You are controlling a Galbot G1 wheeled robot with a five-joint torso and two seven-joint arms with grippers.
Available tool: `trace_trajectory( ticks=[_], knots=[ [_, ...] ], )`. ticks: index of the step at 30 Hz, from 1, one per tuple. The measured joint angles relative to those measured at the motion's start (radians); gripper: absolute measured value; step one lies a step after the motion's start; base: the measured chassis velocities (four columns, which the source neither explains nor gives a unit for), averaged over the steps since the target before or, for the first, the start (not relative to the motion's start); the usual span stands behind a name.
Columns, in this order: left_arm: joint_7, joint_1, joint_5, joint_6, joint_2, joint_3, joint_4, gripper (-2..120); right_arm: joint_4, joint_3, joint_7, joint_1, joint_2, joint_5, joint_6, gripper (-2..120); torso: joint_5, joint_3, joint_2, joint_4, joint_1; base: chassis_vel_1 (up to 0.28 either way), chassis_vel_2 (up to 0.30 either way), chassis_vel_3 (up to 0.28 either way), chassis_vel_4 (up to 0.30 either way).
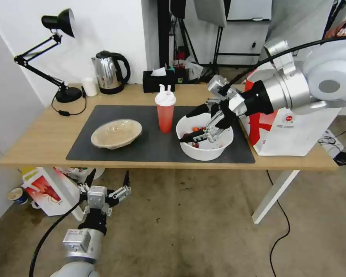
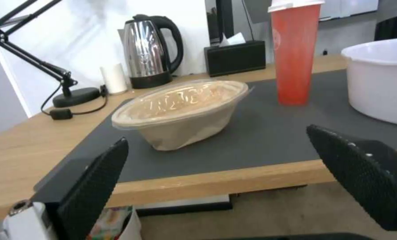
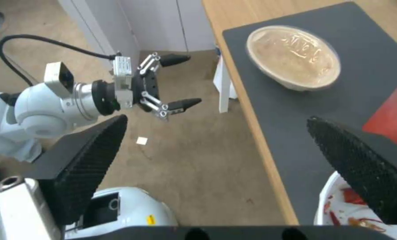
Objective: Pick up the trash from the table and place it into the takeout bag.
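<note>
The right gripper [image 1: 189,127] hangs over the white bowl [image 1: 205,148], reaching in from the takeout bag side. Its fingers are spread wide and hold nothing; one black fingertip [image 1: 192,112] lies over the bowl's far rim, the other points left past the red crayfish shells [image 1: 195,130] inside, its tip over the bowl's left rim. From the head view it cannot be told whether either tip touches the bowl.

The left gripper [image 1: 108,181] is parked below the desk's front edge, ahead of the left part of the desk. Its fingers are also spread wide and empty. In the left wrist view its two black pads [image 2: 94,186] frame the tan container [image 2: 180,111].

On the desk [image 1: 30,148], the dark grey mat [image 1: 153,148] carries three items in a row. The tan lidded container [image 1: 116,133] sits on the mat's left part. The red cup [image 1: 165,113], upright with white lid and straws, stands near the mat's middle, just beside the bowl. The bowl sits on the mat's right part, near the front edge.

The takeout bag [image 1: 292,132] stands upright at the desk's right end, off the mat's right edge, partly behind the right arm.

Along the desk's back edge stand a black lamp [image 1: 61,92], a small white cup [image 1: 90,87], a kettle [image 1: 109,73] and a black tissue box [image 1: 158,80].
</note>
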Motion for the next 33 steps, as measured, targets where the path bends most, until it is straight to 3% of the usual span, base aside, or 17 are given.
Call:
trace_trajectory(
  ticks=[33],
  knots=[
    [0.0,0.0,0.0,0.0,0.0,0.0,0.0,100,0.03,-0.026,-0.049,-0.077,-0.094,-0.095,-0.013,100,-0.0001,0.0,0.0,0.0,0.0,0.0,0.0,0.0,0.0]
  ],
)
